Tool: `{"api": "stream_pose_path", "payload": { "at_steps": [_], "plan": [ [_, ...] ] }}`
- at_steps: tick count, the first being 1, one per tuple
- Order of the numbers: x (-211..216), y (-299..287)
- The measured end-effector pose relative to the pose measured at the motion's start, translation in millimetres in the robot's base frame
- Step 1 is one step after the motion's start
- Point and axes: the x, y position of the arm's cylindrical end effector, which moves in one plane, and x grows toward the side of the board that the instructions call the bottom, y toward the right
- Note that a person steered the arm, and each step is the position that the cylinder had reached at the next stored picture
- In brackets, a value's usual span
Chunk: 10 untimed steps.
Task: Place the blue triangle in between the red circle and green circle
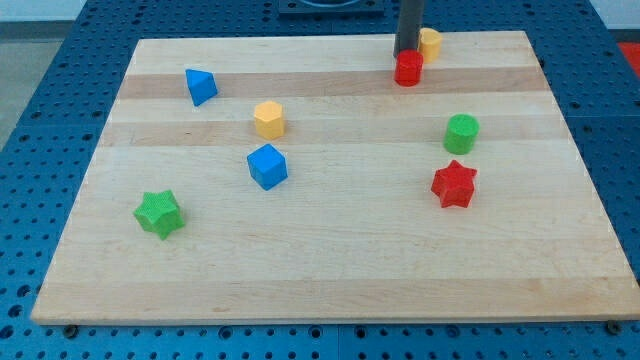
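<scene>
My tip (407, 52) is at the top of the frame, a little right of the middle. It is only a straight dark rod, so it has nothing that opens or closes and it holds nothing. Its lower end stands at the top edge of the red circle (408, 69) and seems to touch it, though I cannot tell this for sure. Just to the upper right of the rod, close behind it, is a yellow block (430, 42); its shape is partly hidden by the rod.

The blue triangle (200, 86) lies in the upper left part of the wooden board (330, 270), well apart from my tip and near the board's left edge. The green circle (461, 133) is at the right, below the red circle. Between these two circles the wood is bare. A red star (453, 184) lies just below the green circle.

Near the middle, a yellow hexagon (269, 118) sits to the lower right of the blue triangle, and a blue cube (267, 166) is just below that. A green star (158, 213) is at the lower left, near the left edge. The whole lower band of the board and its middle right part give wide room.

The red circle and the yellow block are close to the top edge of the board. Around the board is a blue perforated table (40, 60). I can read no writing or label anywhere.
</scene>
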Motion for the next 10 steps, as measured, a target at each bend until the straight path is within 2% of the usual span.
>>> {"api": "stream_pose_path", "payload": {
  "at_steps": [2, 4, 5, 7, 8, 9, 10],
  "plan": [
    [-15.3, -87.6],
    [-9.7, -217.0],
    [-3.9, -245.0],
    [58.9, -287.8],
    [60.4, -286.3],
    [94.3, -260.7],
    [103.1, -251.3]
  ]
}}
